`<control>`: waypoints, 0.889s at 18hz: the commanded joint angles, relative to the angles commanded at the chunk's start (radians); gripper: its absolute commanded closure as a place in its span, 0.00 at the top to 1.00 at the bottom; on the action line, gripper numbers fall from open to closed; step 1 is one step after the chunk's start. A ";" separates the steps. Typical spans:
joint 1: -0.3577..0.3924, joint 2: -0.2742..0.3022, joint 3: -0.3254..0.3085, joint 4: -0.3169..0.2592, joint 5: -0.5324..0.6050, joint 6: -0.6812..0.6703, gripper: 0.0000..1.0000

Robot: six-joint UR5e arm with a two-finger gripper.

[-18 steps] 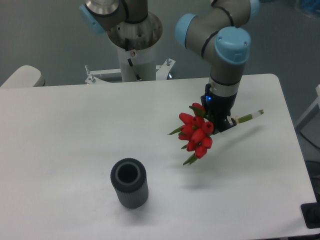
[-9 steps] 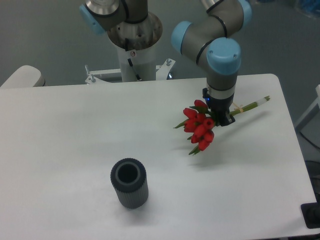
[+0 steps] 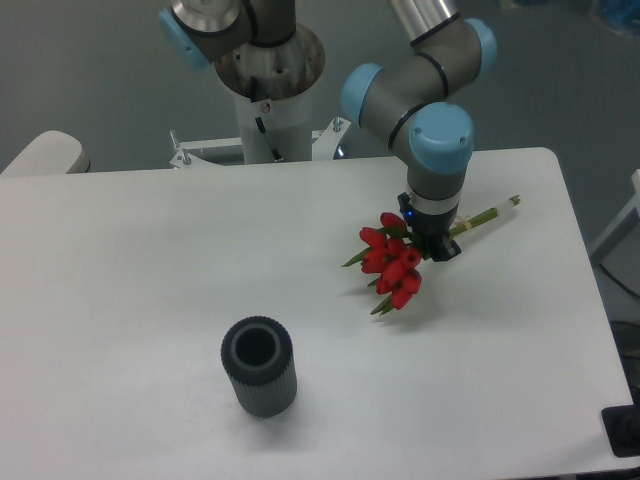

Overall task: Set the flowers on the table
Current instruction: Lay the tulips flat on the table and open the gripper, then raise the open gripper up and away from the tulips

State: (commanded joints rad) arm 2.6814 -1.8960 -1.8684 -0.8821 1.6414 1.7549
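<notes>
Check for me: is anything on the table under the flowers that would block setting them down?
Nothing visible does. The gripper holds the flowers over a bare patch of the table. The vase stands well off toward the front left.

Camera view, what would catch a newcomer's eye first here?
The flowers stand out most: a bunch of red tulips held by the gripper over the right half of the white table, stems pointing toward the far right. Next comes the dark grey ribbed vase, standing upright and empty near the front edge, well apart from the flowers.
</notes>
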 joint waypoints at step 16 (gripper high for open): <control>-0.130 -0.057 0.385 -0.001 -0.195 -0.185 0.99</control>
State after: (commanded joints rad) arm 2.5511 -1.9527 -1.4837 -0.8835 1.4466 1.5695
